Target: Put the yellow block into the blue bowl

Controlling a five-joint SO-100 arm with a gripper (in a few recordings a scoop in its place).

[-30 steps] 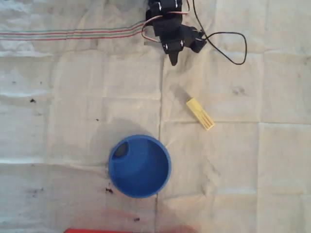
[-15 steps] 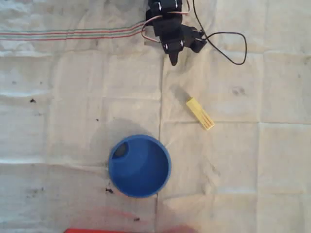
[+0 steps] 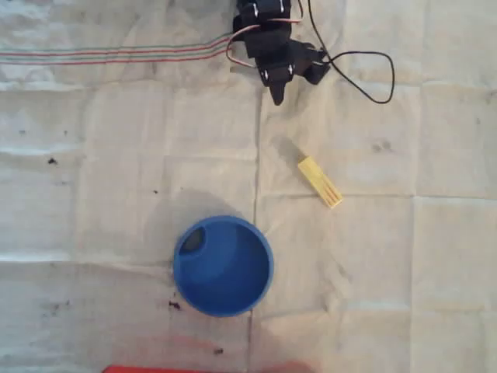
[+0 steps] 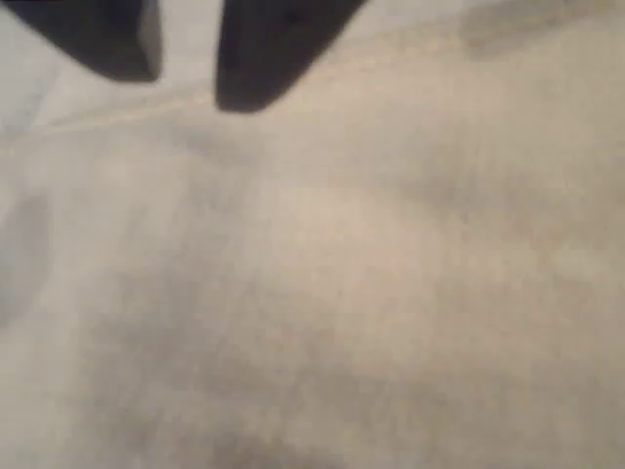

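The yellow block [image 3: 320,182] lies flat and slanted on the white cloth, right of centre in the overhead view, its striped end pointing down-right. Below and left of it stands the blue bowl [image 3: 223,266], upright, with a dark patch inside near its upper-left rim. My gripper [image 3: 277,96] hangs at the top centre, well above the block and apart from it. In the wrist view my gripper [image 4: 188,73] shows two dark fingertips [image 4: 259,59] with a narrow strip of cloth between them. It is slightly open and holds nothing.
A black cable [image 3: 365,74] loops over the cloth to the right of the arm. A red edge [image 3: 155,368] shows at the bottom of the overhead view. Creased white cloth with coloured wires lying across it covers the table.
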